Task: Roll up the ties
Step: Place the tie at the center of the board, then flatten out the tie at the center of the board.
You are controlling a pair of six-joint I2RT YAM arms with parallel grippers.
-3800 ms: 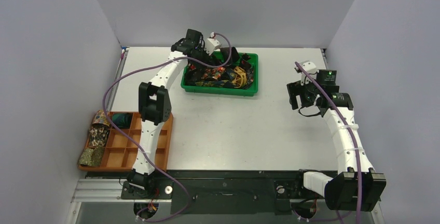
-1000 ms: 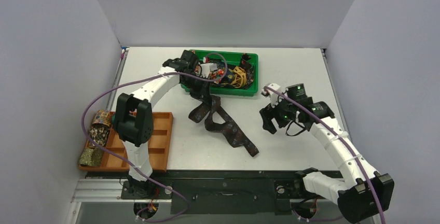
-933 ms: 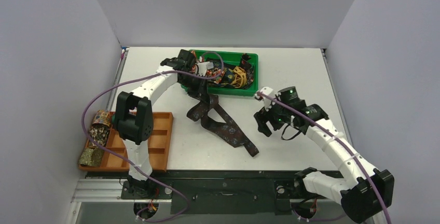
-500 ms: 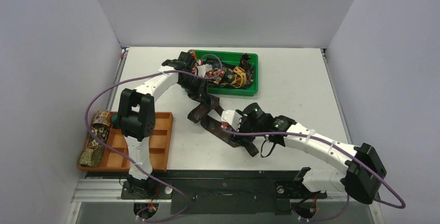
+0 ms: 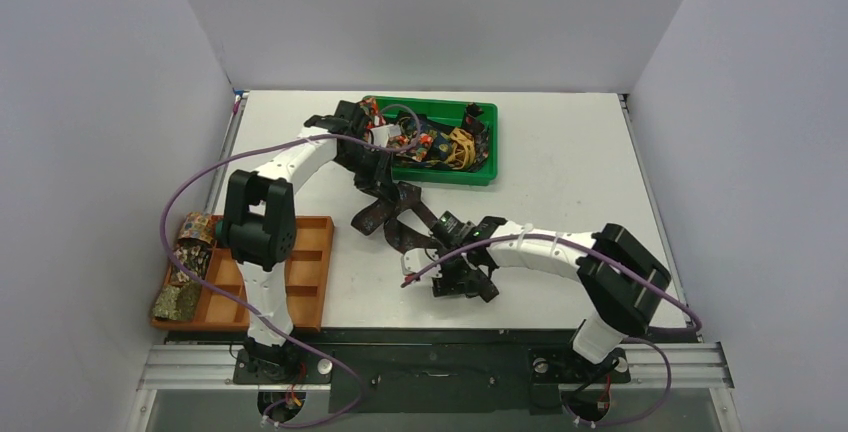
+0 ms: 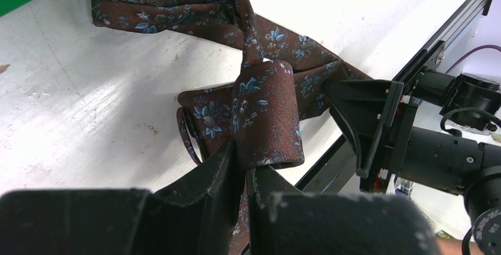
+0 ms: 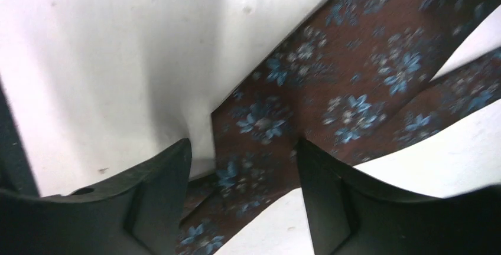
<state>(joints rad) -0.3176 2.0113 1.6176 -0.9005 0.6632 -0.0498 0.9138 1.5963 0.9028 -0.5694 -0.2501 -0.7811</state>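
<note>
A dark brown tie (image 5: 383, 220) with small blue flowers lies crumpled on the white table, running from the green bin toward the front edge. My left gripper (image 5: 391, 183) is shut on a folded loop of this tie (image 6: 266, 119), and fabric shows between its nearly closed fingers (image 6: 212, 178). My right gripper (image 5: 452, 274) is open low over the tie's near end. In the right wrist view its fingers (image 7: 165, 178) straddle the flat tie (image 7: 331, 90) without pinching it. More ties (image 5: 447, 146) sit tangled in the bin.
The green bin (image 5: 478, 175) stands at the back centre. An orange compartment tray (image 5: 312, 292) sits at the front left with rolled ties (image 5: 186, 260) in its left cells. The right arm (image 5: 560, 250) stretches across the table's front. A metal rail runs along the near edge.
The right arm has swung left and down from mid-table onto the tie's near end. The left gripper has kept the tie's upper fold and shifted slightly, bunching the tie.
</note>
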